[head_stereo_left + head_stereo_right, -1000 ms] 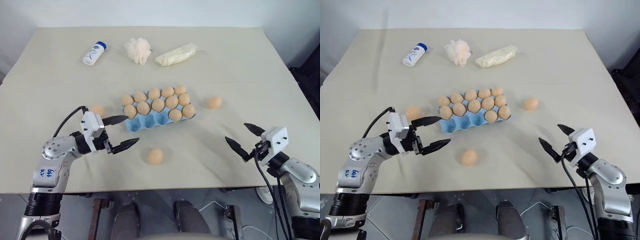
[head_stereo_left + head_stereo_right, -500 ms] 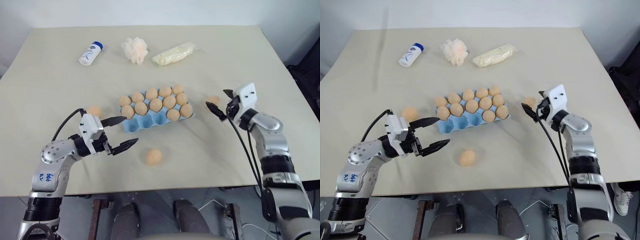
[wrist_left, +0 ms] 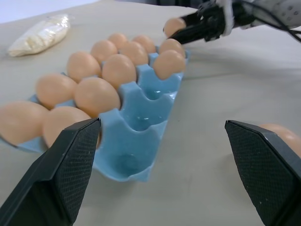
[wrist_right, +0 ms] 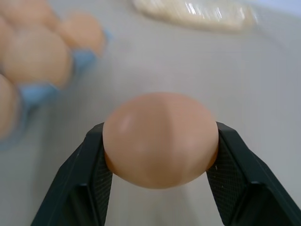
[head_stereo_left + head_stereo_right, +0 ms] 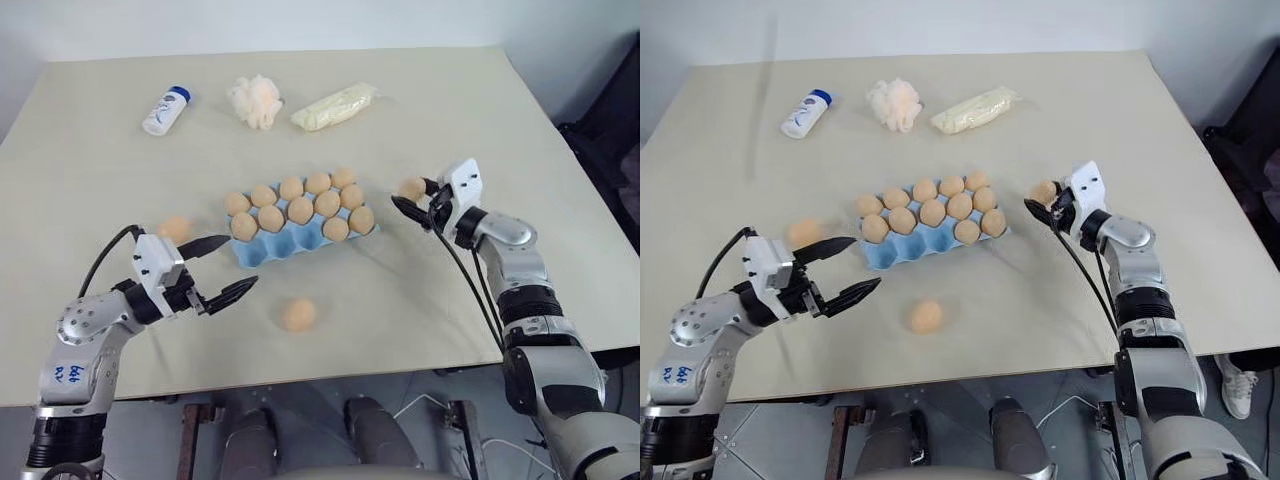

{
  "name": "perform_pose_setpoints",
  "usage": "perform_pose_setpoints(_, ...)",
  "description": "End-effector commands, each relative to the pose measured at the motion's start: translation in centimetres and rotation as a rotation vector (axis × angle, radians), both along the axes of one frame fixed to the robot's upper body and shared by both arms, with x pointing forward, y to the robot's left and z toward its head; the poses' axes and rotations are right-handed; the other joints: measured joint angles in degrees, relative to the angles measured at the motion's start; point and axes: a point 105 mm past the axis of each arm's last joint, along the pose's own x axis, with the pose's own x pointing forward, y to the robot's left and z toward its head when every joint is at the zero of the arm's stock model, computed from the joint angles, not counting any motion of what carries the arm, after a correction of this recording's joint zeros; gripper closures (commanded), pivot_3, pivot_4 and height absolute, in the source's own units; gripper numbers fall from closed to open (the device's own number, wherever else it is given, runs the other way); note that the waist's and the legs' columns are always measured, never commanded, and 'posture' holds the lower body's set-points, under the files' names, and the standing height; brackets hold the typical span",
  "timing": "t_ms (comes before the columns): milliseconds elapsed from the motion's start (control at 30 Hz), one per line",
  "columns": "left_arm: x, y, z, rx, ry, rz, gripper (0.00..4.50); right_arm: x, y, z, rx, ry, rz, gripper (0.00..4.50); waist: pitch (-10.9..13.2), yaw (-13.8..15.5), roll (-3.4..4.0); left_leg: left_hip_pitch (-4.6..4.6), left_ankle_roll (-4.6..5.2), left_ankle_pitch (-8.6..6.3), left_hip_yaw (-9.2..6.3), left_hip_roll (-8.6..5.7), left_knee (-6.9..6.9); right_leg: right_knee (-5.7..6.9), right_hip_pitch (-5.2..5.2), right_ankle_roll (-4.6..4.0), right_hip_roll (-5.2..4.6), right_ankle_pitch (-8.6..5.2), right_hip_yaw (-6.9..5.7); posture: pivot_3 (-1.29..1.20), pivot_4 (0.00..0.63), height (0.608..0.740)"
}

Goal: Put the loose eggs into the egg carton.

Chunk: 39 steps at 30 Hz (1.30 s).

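The right gripper (image 5: 1042, 208) is pinching 1 loose egg (image 4: 160, 139) between both pads; lifting gently, it should be clearing the egg carton (image 5: 300, 245) rim beside it.

Your right arm stretched forward, its right gripper (image 5: 408, 193) level with both fingers pressed against an egg (image 4: 160, 139), your left arm bent low, left gripper (image 5: 222, 267) level, fingers spread wide, holding nothing

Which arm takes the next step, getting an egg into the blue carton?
Right. The right gripper is already shut on a pale orange-tan egg just beside the light blue moulded egg carton. The left gripper is open, holding nothing.
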Motion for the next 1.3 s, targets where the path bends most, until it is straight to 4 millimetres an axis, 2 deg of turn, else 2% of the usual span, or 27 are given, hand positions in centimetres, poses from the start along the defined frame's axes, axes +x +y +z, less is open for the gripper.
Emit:
perform_pose_setpoints(33,-0.5,1.0,0.5,0.013,-0.027,0.026,0.00,-2.4,4.2,3.2,0.014,-0.087,0.189,2.09,0.00,-0.15,0.00,0.00,0.00,0.00,-0.01,0.02,-0.01,0.01,0.00,0.00,0.01,0.00,0.00,0.00,0.150,0.740)
perform_pose_setpoints(133,-0.6,1.5,0.2,0.017,-0.012,0.040,0.00,-4.7,8.2,3.2,-0.021,-0.065,0.334,2.09,0.00,-0.13,0.00,0.00,-0.03,0.01,-0.09,0.08,-0.03,0.08,-0.03,-0.01,0.08,0.00,-0.05,0.00,0.150,0.740)
perform_pose_setpoints(267,-0.5,1.5,0.0,0.015,-0.003,0.035,0.00,-6.5,11.9,2.1,-0.097,-0.046,0.447,2.09,0.00,-0.02,-0.01,-0.01,-0.06,0.03,-0.12,0.06,-0.03,0.08,-0.03,-0.02,0.07,0.01,-0.09,0.00,0.150,0.740)
perform_pose_setpoints(400,-0.2,1.2,0.0,0.015,0.001,0.019,0.00,-6.3,14.1,1.2,-0.120,-0.036,0.455,2.09,-0.03,0.19,-0.07,-0.04,-0.05,0.02,-0.12,0.01,0.00,0.04,-0.01,-0.02,0.02,0.01,-0.12,0.00,0.150,0.740)
perform_pose_setpoints(533,-0.2,1.0,0.0,0.012,0.005,0.014,0.00,-7.0,15.3,0.4,-0.126,-0.020,0.503,2.09,-0.03,0.08,-0.07,-0.05,-0.05,0.02,-0.12,0.01,-0.04,0.04,-0.04,-0.02,0.03,0.01,-0.13,0.00,0.150,0.740)
perform_pose_setpoints(567,-0.3,1.0,-0.1,0.009,0.009,0.013,0.00,-7.0,15.4,0.4,-0.117,-0.013,0.503,1.42,-0.03,0.06,-0.07,-0.04,-0.05,0.02,-0.12,0.02,-0.04,0.04,-0.04,-0.02,0.03,0.01,-0.13,0.00,0.150,0.740)
perform_pose_setpoints(633,-0.3,1.0,-0.2,0.008,0.014,0.010,0.00,-7.2,15.4,0.5,-0.116,-0.017,0.513,0.86,-0.03,0.03,-0.07,-0.05,-0.05,0.02,-0.12,0.03,-0.09,0.04,-0.07,-0.02,0.03,0.01,-0.14,0.00,0.150,0.740)
perform_pose_setpoints(700,-0.3,0.9,-0.3,0.004,0.019,0.005,0.00,-6.9,14.5,1.3,-0.114,-0.038,0.485,0.16,-0.03,-0.04,-0.07,-0.05,-0.06,0.02,-0.12,0.03,-0.14,0.04,-0.11,-0.02,0.03,0.01,-0.15,0.00,0.150,0.740)
perform_pose_setpoints(733,-0.3,0.8,-0.3,0.003,0.020,0.003,0.00,-6.8,13.9,1.5,-0.115,-0.046,0.471,0.02,-0.03,-0.03,-0.07,-0.05,-0.06,0.02,-0.12,0.04,-0.15,0.04,-0.11,-0.02,0.04,0.01,-0.15,0.00,0.150,0.740)
perform_pose_setpoints(833,-0.2,0.7,-0.4,0.003,0.023,-0.004,0.00,-7.1,11.5,1.9,-0.121,-0.054,0.445,0.02,-0.03,0.13,-0.08,-0.06,-0.06,0.02,-0.12,0.03,-0.15,0.01,-0.11,-0.02,0.02,0.01,-0.15,0.00,0.150,0.740)
perform_pose_setpoints(933,-0.1,0.6,-0.3,0.000,0.023,-0.010,0.00,-8.4,8.7,1.9,-0.124,-0.064,0.447,0.02,-0.04,1.24,-0.09,-0.08,-0.06,-0.02,-0.16,0.02,-0.16,-0.09,-0.05,-0.02,0.01,0.01,-0.22,0.00,0.150,0.740)
perform_pose_setpoints(1067,-0.2,0.8,-0.5,0.016,0.032,-0.022,0.00,-11.4,4.3,1.6,-0.118,-0.098,0.477,0.02,-0.03,1.77,-0.10,-0.12,-0.06,-0.07,-0.12,0.01,-0.20,-0.28,-0.03,-0.02,0.02,0.01,-0.20,0.00,0.150,0.740)
perform_pose_setpoints(1200,-0.9,1.9,-1.2,0.069,0.078,-0.045,0.00,-14.9,0.4,-1.0,-0.196,-0.017,0.554,0.02,-0.03,2.25,-0.11,-0.12,-0.02,-0.15,-0.08,0.00,-0.20,-0.50,0.07,-0.02,0.03,0.01,-0.17,0.00,0.150,0.740)
perform_pose_setpoints(1300,-1.6,2.6,-1.9,0.132,0.114,-0.075,0.00,-15.9,-1.2,-2.2,-0.220,0.034,0.547,0.02,-0.02,2.08,-0.11,-0.09,-0.01,-0.15,0.02,0.03,-0.21,-0.70,0.16,-0.03,0.07,0.01,-0.09,0.00,0.150,0.740)
